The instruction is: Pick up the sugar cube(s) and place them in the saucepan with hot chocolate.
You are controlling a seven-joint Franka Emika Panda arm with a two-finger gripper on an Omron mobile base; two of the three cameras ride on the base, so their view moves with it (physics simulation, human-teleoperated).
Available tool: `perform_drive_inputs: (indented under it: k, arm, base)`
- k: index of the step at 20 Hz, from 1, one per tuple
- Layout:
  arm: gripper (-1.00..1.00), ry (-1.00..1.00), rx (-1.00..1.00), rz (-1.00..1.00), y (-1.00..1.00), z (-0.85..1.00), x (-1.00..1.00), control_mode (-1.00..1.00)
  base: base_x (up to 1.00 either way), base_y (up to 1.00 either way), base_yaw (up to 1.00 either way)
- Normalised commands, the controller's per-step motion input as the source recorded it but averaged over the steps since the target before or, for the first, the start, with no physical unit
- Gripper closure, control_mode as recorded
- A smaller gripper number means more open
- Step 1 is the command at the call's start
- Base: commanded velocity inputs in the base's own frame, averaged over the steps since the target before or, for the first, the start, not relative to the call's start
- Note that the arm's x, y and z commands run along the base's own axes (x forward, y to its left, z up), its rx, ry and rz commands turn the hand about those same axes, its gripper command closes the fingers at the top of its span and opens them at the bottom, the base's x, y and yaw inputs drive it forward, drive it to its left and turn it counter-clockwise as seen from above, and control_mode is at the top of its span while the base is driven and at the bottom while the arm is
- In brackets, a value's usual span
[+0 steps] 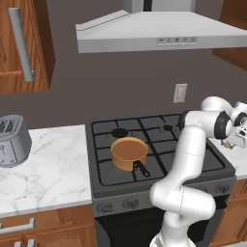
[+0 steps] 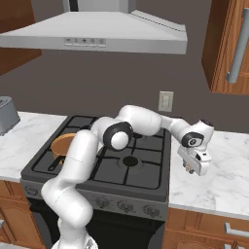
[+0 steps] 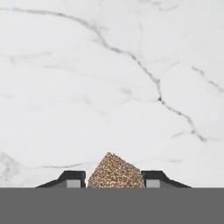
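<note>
One brown cube (image 3: 115,171) pinched between the gripper (image 3: 113,179) tips, up off the marble counter (image 3: 109,87) right of the stove (image 2: 121,160), ready to carry. Pan (image 1: 129,153) waiting on the stove's front-left burner.

Lighting: even, bright, diffuse, source not evident. Shadows: faint soft shade beneath the range hood (image 1: 159,29); none sharp on the marble counter (image 3: 109,87). Glare: none. Focus: uniformly crisp, rendered; no blur, no edge distortion.

One sugar cube (image 3: 115,171), one saucepan (image 1: 129,153), one toaster (image 1: 13,140), one stove (image 1: 159,157), one range hood (image 1: 159,30)
</note>
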Motion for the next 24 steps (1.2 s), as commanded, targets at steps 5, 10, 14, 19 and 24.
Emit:
perform_drive_inputs:
  k: [5, 10, 14, 19, 24]
  arm:
    - [1.00, 0.00, 0.00, 0.00, 0.00, 0.00, 0.00, -1.00]
    - [1.00, 0.00, 0.00, 0.00, 0.01, 0.00, -0.01, -1.00]
    - [1.00, -0.10, -0.12, 0.00, 0.47, 0.56, -0.02, -1.00]
    - [1.00, -0.17, -0.04, 0.07, 0.65, 1.00, 0.00, -1.00]
    - [1.00, -0.13, -0.13, 0.19, 0.91, 1.00, -0.05, -1.00]
  base:
    - [0.00, 0.00, 0.00]
    - [0.00, 0.00, 0.00]
    - [0.00, 0.00, 0.00]
    - [0.00, 0.00, 0.00]
    - [0.00, 0.00, 0.00]
